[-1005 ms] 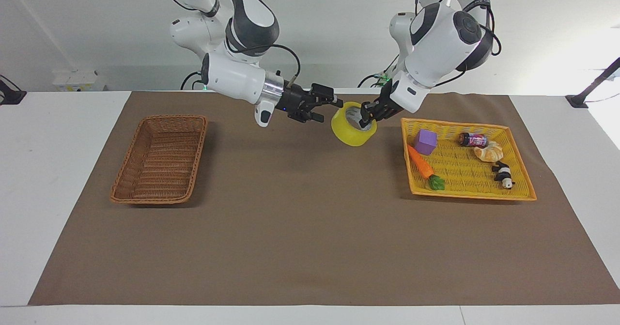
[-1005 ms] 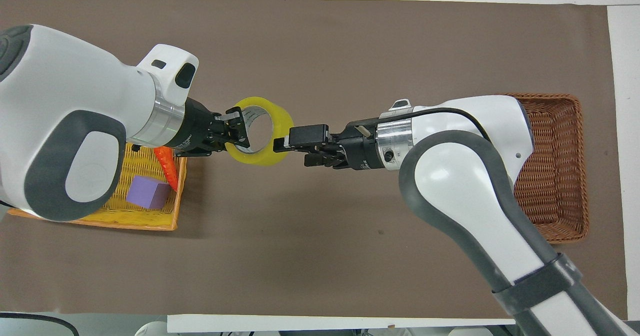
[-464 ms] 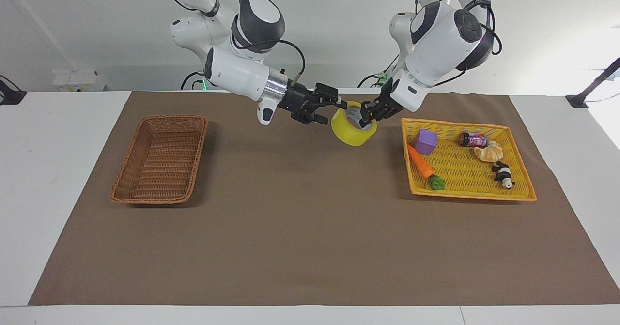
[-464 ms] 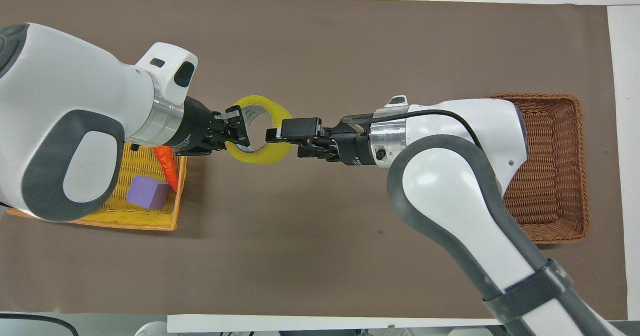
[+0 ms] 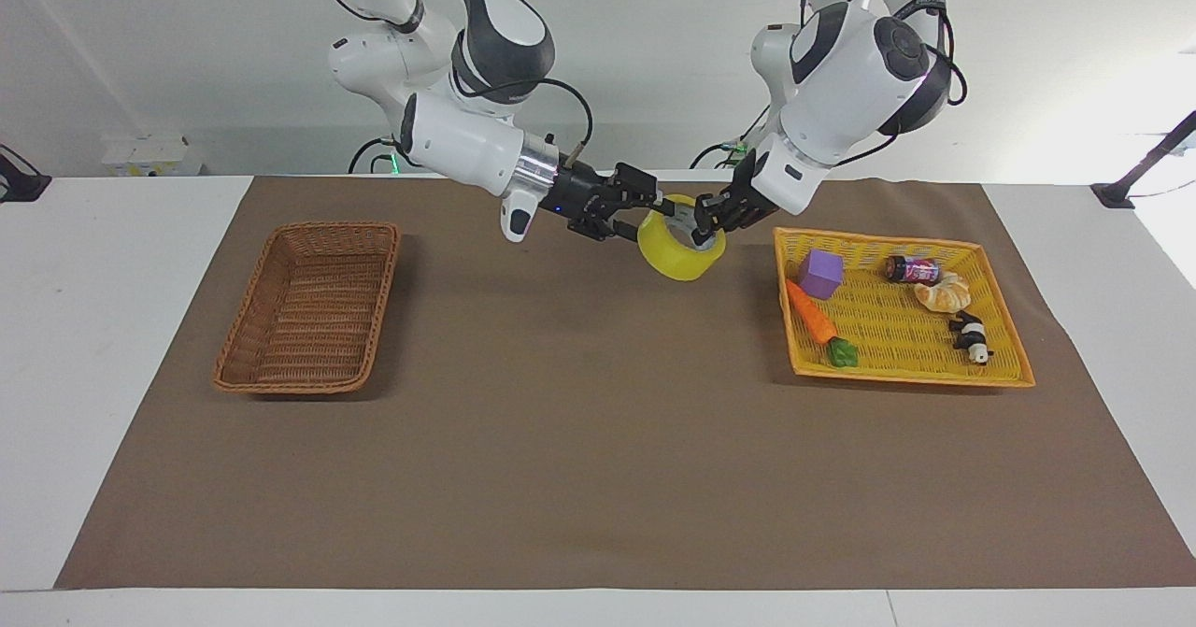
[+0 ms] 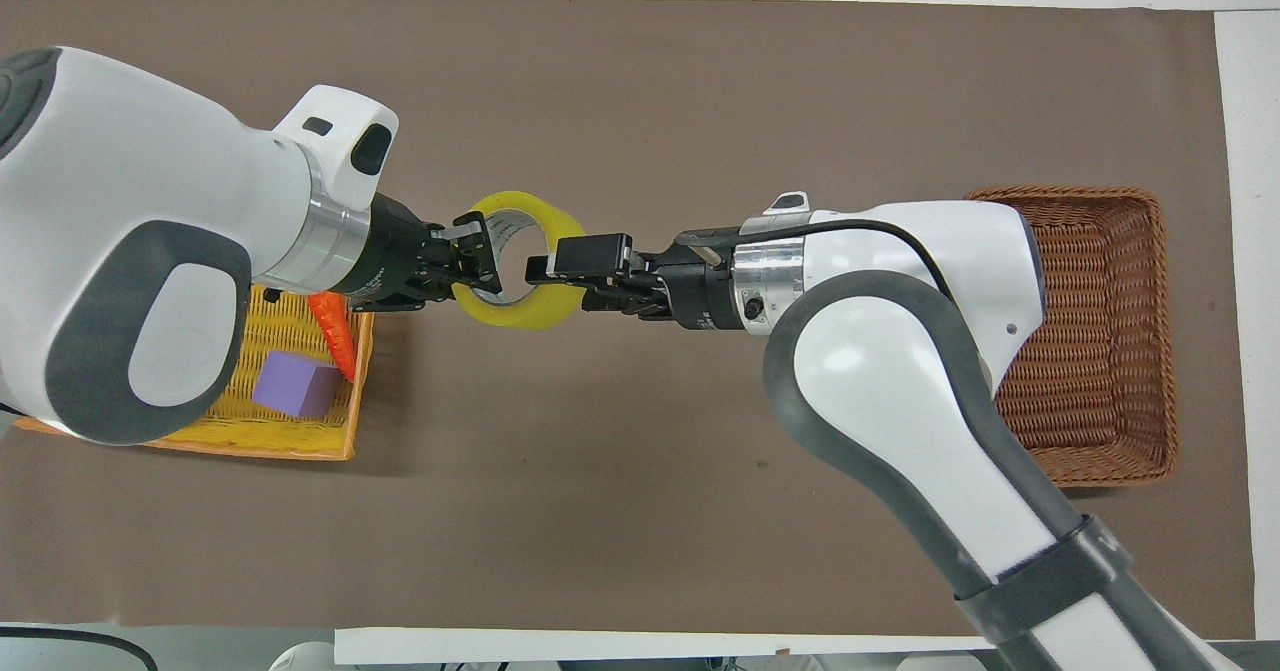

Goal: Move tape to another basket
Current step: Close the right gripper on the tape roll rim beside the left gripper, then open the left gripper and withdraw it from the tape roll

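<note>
Handover in progress, in the air over the mat between the two baskets. The left gripper [image 5: 703,231] is clamped on the wall of the tape [image 5: 681,249]. The right gripper [image 5: 645,208] straddles the roll's wall on the side toward the basket [image 5: 308,307]; whether its fingers have gripped cannot be told. Judged next: right secures its hold, left releases, right carries to the basket. A small can [image 5: 911,268] in the tray [image 5: 1004,379] bears a label, unreadable.
</note>
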`<state>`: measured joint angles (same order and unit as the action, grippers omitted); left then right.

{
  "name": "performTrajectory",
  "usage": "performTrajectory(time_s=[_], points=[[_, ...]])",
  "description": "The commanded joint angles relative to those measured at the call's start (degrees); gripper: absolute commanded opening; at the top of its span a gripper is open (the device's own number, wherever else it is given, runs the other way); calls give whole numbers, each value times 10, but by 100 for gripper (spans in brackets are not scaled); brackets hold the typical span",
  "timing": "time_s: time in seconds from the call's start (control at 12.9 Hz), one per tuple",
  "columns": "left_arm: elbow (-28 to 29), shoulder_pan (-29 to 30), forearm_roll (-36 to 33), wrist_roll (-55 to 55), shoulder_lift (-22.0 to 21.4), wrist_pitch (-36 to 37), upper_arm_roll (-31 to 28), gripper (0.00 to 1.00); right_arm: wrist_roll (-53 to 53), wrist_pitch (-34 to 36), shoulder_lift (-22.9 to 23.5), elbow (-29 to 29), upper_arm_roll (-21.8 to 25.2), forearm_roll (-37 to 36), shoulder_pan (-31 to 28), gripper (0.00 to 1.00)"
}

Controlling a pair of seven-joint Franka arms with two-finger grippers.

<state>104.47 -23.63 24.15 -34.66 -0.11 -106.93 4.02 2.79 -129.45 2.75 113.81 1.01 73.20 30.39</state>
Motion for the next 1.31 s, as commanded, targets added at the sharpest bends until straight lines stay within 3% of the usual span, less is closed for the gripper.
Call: performTrajectory(time_s=[0.0,0.31,0.46,0.54,0.62,0.7,0.77,0.93,1.08,1.24], points=[[-2,-2,4,4,-8,1,0,0,5,-7,7,-9,0,13,2,59],[-3,-4,4,2,-8,2,-1,0,4,0,7,-9,0,15,-2,2],[-2,-4,4,3,-9,5,0,0,4,0,6,-9,0,15,-2,0],[-3,-4,4,-2,-9,8,0,10,4,1,6,-9,0,16,-2,0],[-5,-5,4,-7,-8,5,3,34,4,1,6,-9,0,17,-2,0],[-6,-6,2,-21,-10,5,4,83,4,1,6,-9,0,17,-2,0],[-8,-5,0,-36,-13,10,4,99,4,2,6,-9,0,17,-2,0],[-12,4,0,-35,-29,37,-3,100,4,2,5,-8,0,17,-2,0],[-36,50,-2,-29,-48,92,-24,99,5,5,5,-8,0,16,-4,0],[-47,110,-76,10,-47,122,-27,99,15,22,3,-6,1,14,-23,0]])
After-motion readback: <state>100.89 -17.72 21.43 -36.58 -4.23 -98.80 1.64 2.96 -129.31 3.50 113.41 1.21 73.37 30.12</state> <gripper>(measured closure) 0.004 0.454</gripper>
